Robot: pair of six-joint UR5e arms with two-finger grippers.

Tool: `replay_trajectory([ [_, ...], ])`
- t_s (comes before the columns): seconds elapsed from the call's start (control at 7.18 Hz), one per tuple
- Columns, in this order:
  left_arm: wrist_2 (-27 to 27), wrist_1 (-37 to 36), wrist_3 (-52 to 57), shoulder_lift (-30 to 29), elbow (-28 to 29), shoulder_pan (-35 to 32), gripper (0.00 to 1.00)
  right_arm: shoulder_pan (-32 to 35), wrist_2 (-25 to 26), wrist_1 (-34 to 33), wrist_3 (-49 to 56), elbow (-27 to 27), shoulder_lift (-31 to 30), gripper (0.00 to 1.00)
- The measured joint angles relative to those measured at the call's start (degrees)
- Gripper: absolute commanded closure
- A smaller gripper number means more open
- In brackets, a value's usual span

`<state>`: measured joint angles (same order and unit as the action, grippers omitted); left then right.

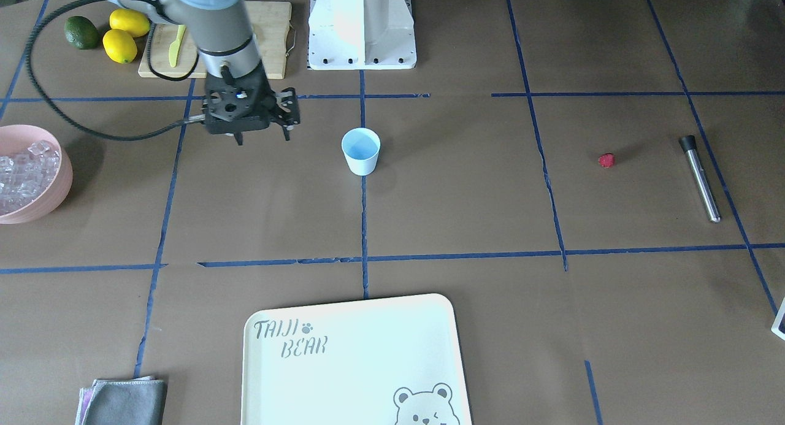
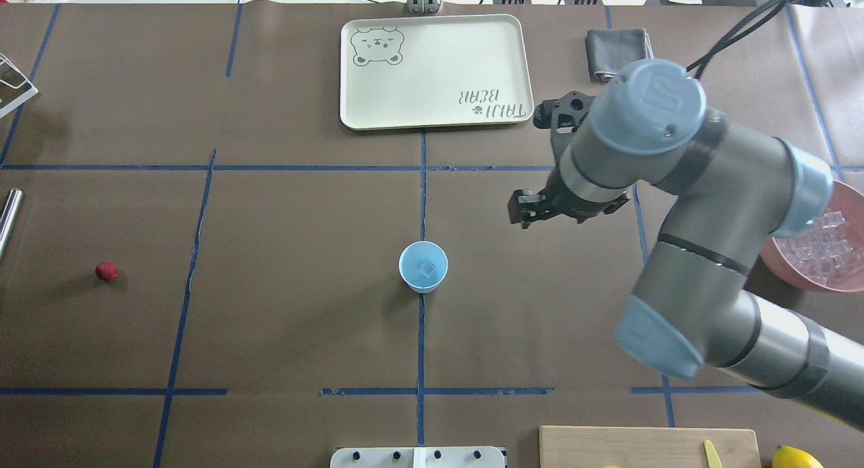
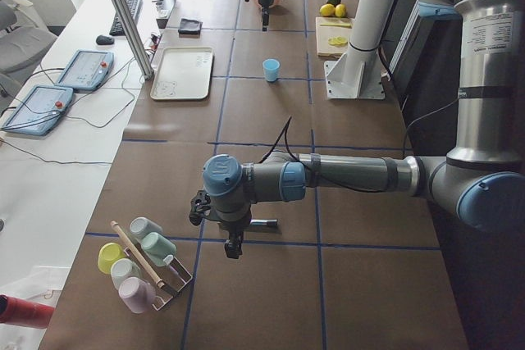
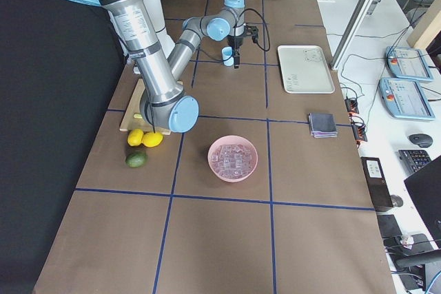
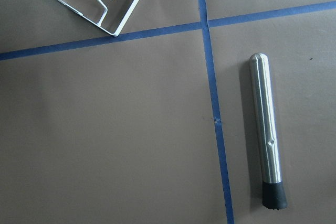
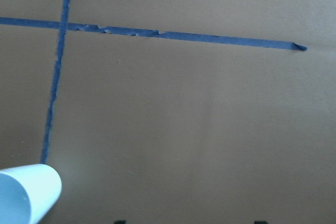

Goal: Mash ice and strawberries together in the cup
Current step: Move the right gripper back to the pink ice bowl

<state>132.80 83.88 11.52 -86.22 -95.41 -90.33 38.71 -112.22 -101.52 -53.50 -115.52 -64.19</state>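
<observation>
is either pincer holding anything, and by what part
Right pincer: open, nothing held. Left pincer: shows only in the side view, so it cannot be told; the muddler lies loose.

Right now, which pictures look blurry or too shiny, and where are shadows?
Right wrist view: soft all over, the small light-blue tapered cup smeared at the corner. Left wrist view: sharp, with a glare stripe down the shiny steel rod with a black tip. Front-facing view: the cream bear tray looks washed out. Overhead view: the little red bumpy berry throws a faint shadow.
</observation>
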Motion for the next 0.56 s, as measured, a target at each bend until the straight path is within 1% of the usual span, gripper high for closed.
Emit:
replay_trajectory([
  [0.14,0.0,0.0,0.0,0.0,0.0,0.0,0.00,4.1,-1.6,0.1,8.0,-2.2,-5.5,0.15],
  [0.28,0.0,-0.1,0.0,0.1,0.0,0.0,0.00,8.5,-3.7,0.2,15.4,-3.4,-10.0,0.15],
  [0.56,0.0,-0.1,0.1,0.2,-0.1,0.1,0.00,17.1,-8.5,0.5,27.9,-3.8,-17.6,0.15],
])
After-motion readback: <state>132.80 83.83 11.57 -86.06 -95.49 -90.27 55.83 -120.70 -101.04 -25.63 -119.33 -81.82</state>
